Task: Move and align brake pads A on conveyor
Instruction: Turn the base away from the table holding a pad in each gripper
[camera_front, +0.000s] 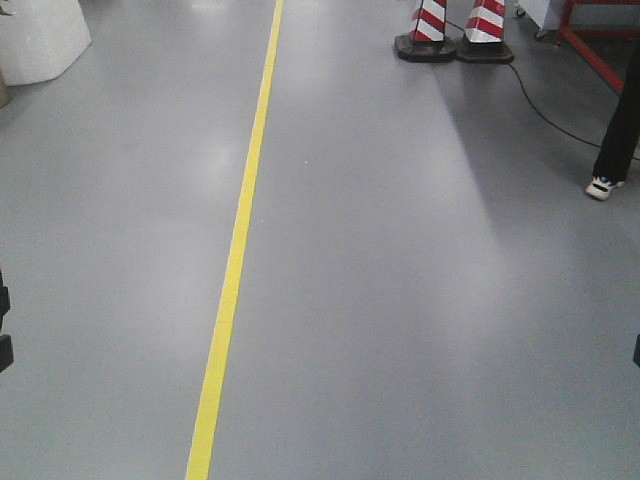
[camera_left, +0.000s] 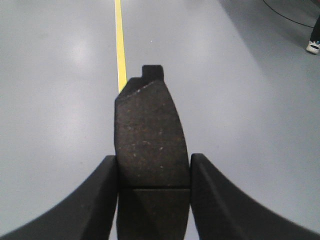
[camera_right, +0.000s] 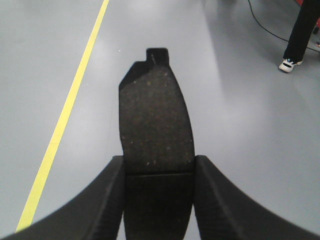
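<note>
Brake pads A are carried one per arm: left pad (camera_left: 150, 130) clamped in the left gripper (camera_left: 153, 161), right pad (camera_right: 156, 120) in the right gripper (camera_right: 159, 161). Each long axis runs straight out from the jaws, tabbed end far, groove at the grip line. Below is grey floor (camera_front: 420, 300) with a yellow line (camera_front: 235, 260); the conveyor is out of view, so neither arm can be judged nearer.
</note>
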